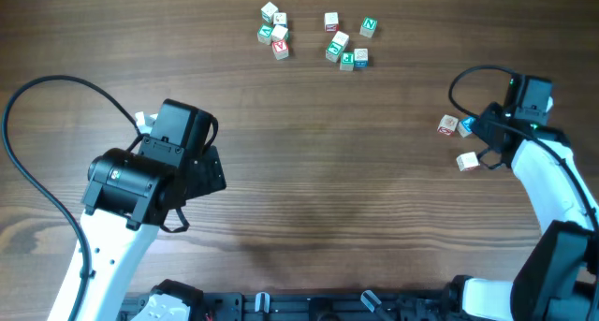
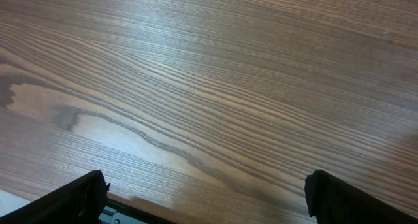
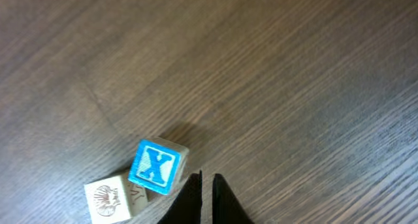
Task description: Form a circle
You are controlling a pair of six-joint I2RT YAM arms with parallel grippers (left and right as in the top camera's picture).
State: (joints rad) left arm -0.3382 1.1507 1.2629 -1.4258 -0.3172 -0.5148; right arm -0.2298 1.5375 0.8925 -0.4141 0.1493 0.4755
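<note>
The circle [image 1: 449,124] is three cubes at 3 o'clock on the surface [image 1: 309,190]. One blue X cube [image 3: 155,166] touches a pale cube [image 3: 108,199] at its 9 o'clock, and a second pale cube [image 1: 467,162] lies apart at its 6 o'clock. The right end effector [image 3: 206,185], pressed together and empty, stands just beside the X cube. The left end effector [image 2: 204,181] is spread wide over bare wood at 9 o'clock. A scatter [image 1: 340,42] of roughly eleven cubes lies at 12 o'clock.
</note>
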